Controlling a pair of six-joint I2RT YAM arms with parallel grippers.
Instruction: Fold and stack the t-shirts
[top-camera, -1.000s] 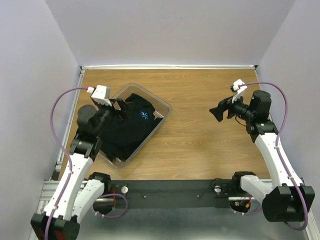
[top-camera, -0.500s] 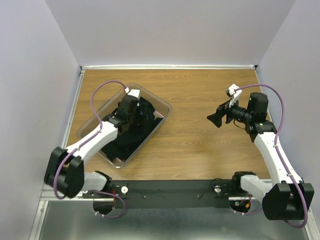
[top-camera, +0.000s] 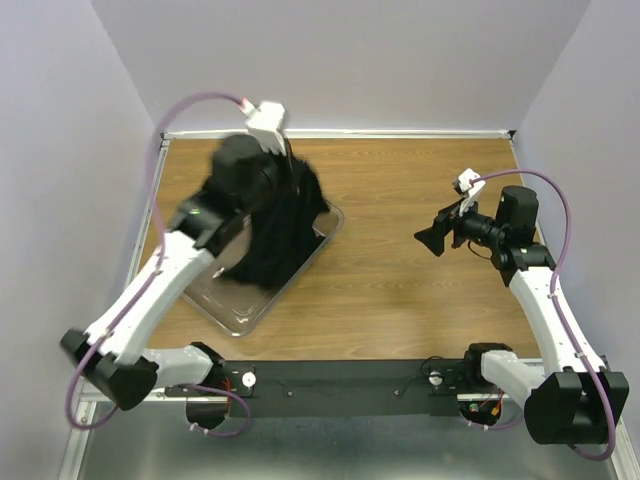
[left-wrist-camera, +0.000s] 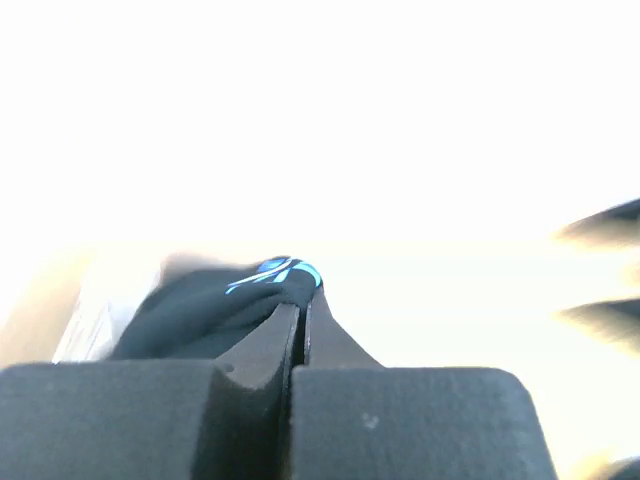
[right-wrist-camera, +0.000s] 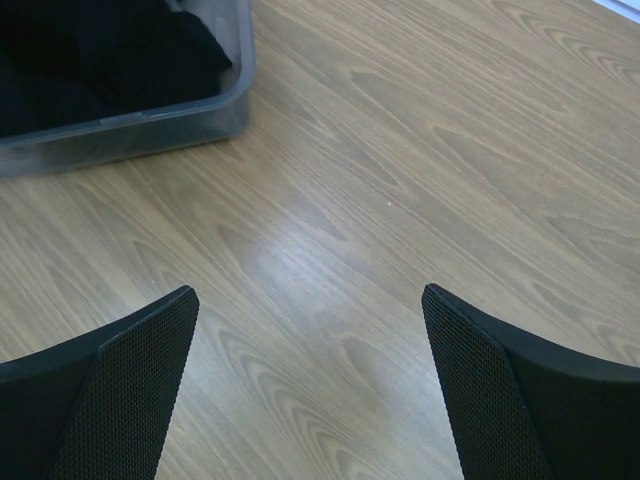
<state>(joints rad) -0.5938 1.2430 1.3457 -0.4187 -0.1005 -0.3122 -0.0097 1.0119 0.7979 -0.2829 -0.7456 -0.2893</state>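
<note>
With my left end effector (left-wrist-camera: 302, 310) clamped on a t-shirt (top-camera: 280, 230) hanging over the bin (top-camera: 235, 320), I should lift it clear, then swing right of the bin toward my wide-apart right end effector (right-wrist-camera: 308, 295).

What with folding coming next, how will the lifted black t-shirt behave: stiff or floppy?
Probably floppy: the black t-shirt hangs in a limp drape from the shut left gripper toward the clear bin. Likely light, since a narrow pinch holds it up.
</note>
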